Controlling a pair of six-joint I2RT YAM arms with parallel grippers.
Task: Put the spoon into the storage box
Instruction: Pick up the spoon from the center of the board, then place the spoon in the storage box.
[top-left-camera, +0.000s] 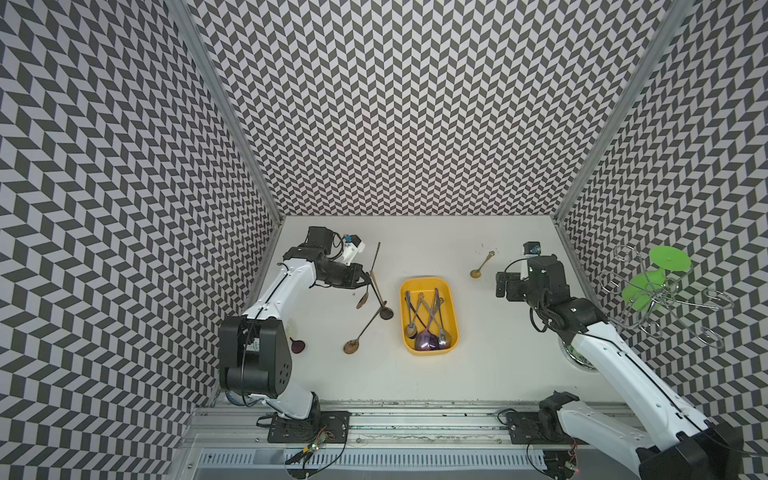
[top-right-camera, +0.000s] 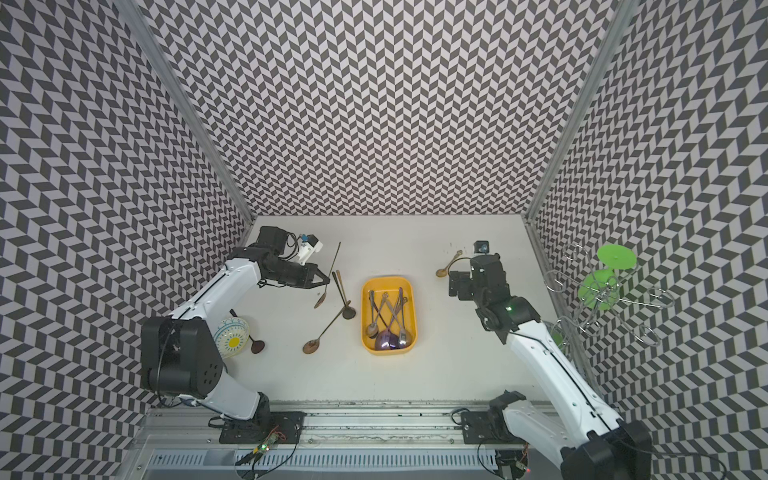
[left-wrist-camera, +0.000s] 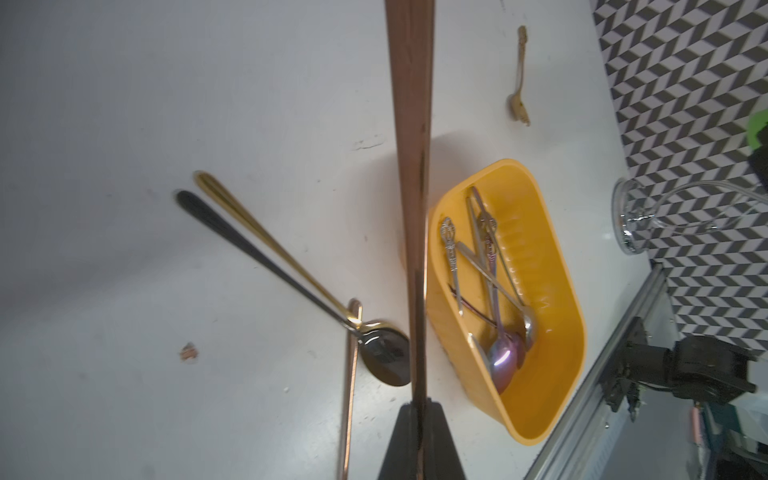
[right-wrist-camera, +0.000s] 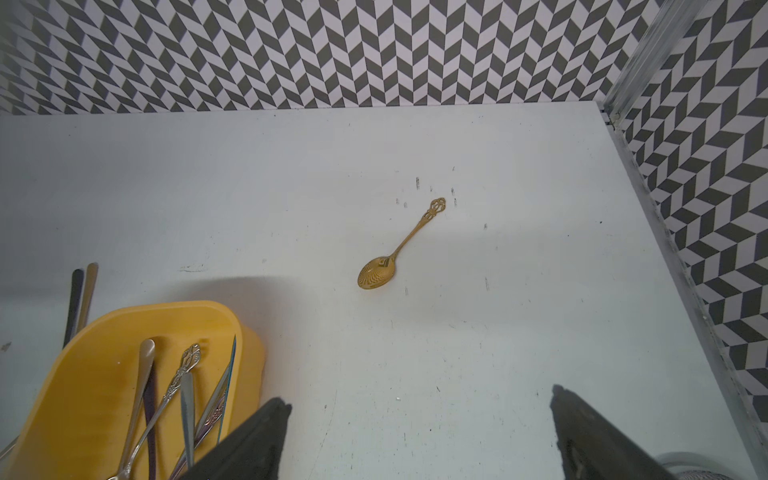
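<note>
Left gripper (left-wrist-camera: 419, 409) clamped on brown spoon (left-wrist-camera: 409, 166) handle; right gripper (right-wrist-camera: 419, 397) jaws wide apart, empty (storage box (left-wrist-camera: 561, 324) embossing unreadable).

The storage box (top-left-camera: 419, 282) in the middle of the frame is bright yellow. The spoons (top-left-camera: 444, 340) in it are silver, and one big spoon (top-left-camera: 426, 343) shines purple. The brown spoon (left-wrist-camera: 409, 187) is shiny metal. The small spoon (right-wrist-camera: 376, 273) is gold with swirly lines. The table (top-left-camera: 498, 365) is white. The walls (top-left-camera: 374, 104) have black and white zigzags. The discs (top-left-camera: 670, 259) at the right are green.
</note>
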